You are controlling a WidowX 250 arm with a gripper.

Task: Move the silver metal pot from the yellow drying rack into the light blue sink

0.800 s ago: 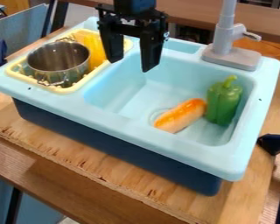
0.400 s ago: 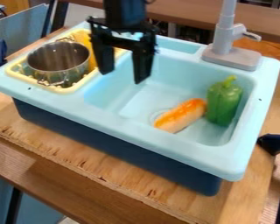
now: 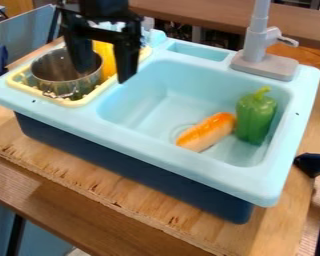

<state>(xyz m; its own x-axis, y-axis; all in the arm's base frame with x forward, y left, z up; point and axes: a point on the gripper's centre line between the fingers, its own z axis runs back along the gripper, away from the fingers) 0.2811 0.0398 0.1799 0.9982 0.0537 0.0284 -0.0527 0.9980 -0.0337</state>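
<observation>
Claw [image 3: 104, 74] open and empty, one finger overlapping the steel pot [image 3: 49, 67] in the yellow basket [image 3: 74, 103]; off-centre lowering could land a fingertip on the pot's rim and tip it.

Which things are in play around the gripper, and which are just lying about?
By the gripper, which is open and holds nothing:
- pot, in the rack
- yellow thing, beside the pot
- rack, at the sink's left in view

Lying about:
- orange-and-tan toy, in the basin
- pepper, beside that toy
- faucet, behind the basin
</observation>
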